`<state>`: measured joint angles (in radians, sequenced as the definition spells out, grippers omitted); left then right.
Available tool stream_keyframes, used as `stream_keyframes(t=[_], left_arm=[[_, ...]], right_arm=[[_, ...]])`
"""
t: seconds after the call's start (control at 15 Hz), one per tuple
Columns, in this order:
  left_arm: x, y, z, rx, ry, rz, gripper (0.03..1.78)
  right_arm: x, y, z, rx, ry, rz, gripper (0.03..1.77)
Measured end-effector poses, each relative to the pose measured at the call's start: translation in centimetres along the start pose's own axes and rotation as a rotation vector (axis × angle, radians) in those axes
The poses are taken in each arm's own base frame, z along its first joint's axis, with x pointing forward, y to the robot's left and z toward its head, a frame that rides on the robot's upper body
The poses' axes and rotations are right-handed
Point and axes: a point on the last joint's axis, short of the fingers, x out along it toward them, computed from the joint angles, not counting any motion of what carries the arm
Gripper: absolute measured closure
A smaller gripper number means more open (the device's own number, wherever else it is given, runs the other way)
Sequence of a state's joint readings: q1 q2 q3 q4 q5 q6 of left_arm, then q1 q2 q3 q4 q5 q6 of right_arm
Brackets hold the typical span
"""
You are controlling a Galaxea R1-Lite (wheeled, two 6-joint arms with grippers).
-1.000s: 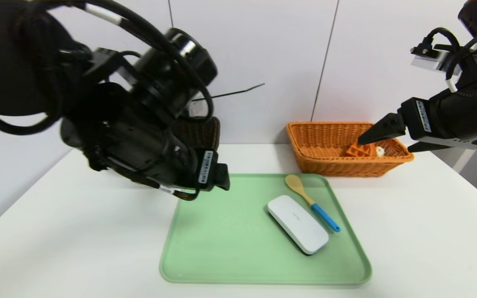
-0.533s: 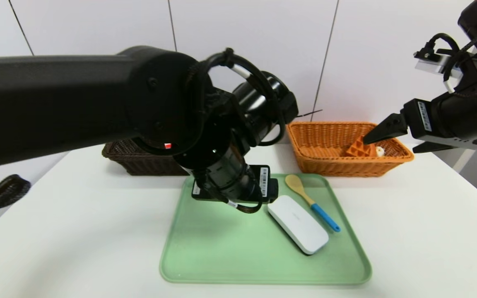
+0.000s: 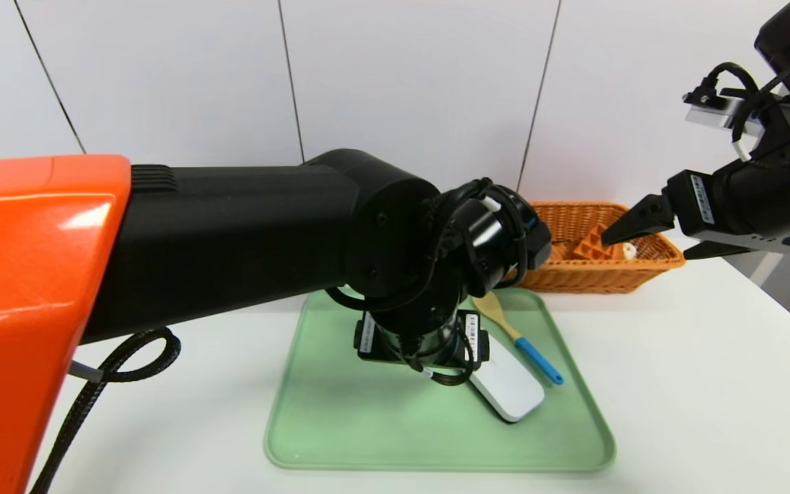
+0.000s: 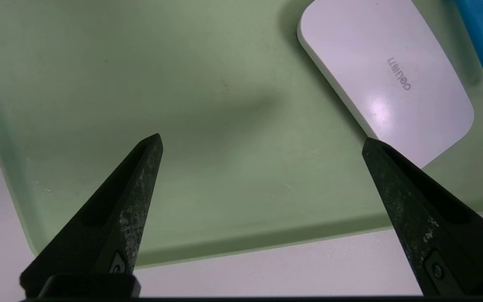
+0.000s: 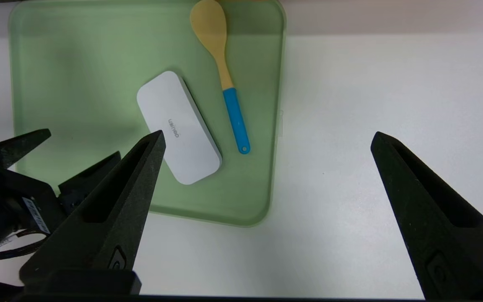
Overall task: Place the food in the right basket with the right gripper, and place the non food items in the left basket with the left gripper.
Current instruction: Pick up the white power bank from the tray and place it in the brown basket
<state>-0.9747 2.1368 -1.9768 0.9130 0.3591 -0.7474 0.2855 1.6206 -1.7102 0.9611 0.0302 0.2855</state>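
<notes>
The left gripper point(image 4: 262, 140), jaws spread wide and empty, hangs over the green tray point(image 4: 99, 63) beside the white case point(image 4: 386, 79), while the right gripper point(image 5: 266, 138), also wide, hovers near the orange basket point(image 3: 642, 264).

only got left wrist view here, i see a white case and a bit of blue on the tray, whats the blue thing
Observer: It's the handle of a wooden spoon, lying beside the white case on the green tray.
Operator: ok anything sorted already
Observer: A waffle wedge lies in the orange basket.
Operator: wheres the other arm
Observer: The right gripper hangs raised near that basket, jaws open and empty.
</notes>
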Motion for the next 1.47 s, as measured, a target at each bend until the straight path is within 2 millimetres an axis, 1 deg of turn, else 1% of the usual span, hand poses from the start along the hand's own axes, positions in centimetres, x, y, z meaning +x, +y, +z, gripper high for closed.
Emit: stream_keyframes(t=[0.2, 0.4, 0.53, 1.0, 1.33, 1.47], left_arm=[[0.7, -1.3, -0.7, 0.024, -0.067, 0.041, 0.12], [1.0, -2.6, -1.4, 0.053, -0.097, 0.03, 0.12], [1.0, -3.0, -1.8, 0.093, -0.1, 0.024, 0.12], [0.5, -3.1, -1.8, 0.148, -0.086, -0.007, 0.12], [-0.4, -3.0, -1.7, 0.17, -0.029, -0.106, 0.12], [-0.7, -3.4, -2.1, 0.177, -0.017, -0.135, 0.12]], right_arm=[[-0.2, 0.0, -0.1, 0.001, -0.002, 0.001, 0.1], [-0.4, -0.1, -0.4, 0.001, 0.0, 0.0, 0.1], [-0.6, -0.1, -0.4, 0.0, -0.004, 0.0, 0.1], [-1.0, -0.2, -0.8, -0.003, -0.008, 0.003, 0.1], [-1.3, -0.2, -0.9, -0.004, -0.014, 0.004, 0.1], [-1.4, -0.2, -0.9, -0.003, -0.018, 0.003, 0.1]])
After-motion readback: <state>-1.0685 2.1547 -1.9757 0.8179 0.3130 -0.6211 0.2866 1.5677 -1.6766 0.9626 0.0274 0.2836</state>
